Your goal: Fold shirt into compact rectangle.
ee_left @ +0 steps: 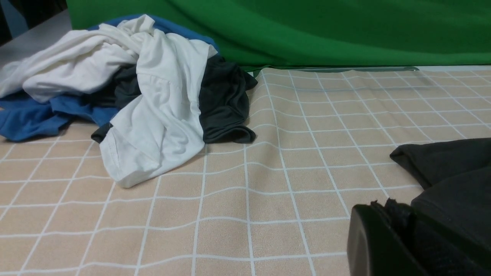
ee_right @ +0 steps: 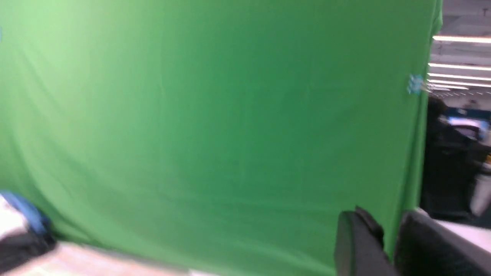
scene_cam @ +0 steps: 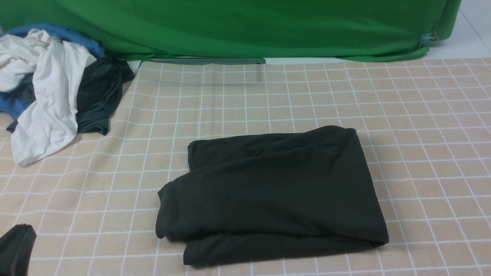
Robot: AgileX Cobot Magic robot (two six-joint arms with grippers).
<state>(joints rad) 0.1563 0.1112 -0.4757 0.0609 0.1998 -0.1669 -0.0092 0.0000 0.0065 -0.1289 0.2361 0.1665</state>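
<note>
The black shirt (scene_cam: 272, 191) lies folded into a rough rectangle in the middle of the checked cloth, its layers a little offset along the left and near edges. Its left end also shows in the left wrist view as the shirt (ee_left: 448, 165). My left gripper (scene_cam: 17, 245) sits low at the near left corner, well apart from the shirt. In its own view the left gripper (ee_left: 387, 209) is shut with nothing held. My right gripper (ee_right: 387, 222) is out of the front view. It is raised and faces the green backdrop, with a gap between its fingers and nothing in it.
A heap of white, blue and dark grey clothes (scene_cam: 50, 88) lies at the far left; it is also seen as the heap (ee_left: 145, 96). A green backdrop (scene_cam: 249, 27) hangs along the far edge. The peach checked tablecloth (scene_cam: 422, 115) covers the table.
</note>
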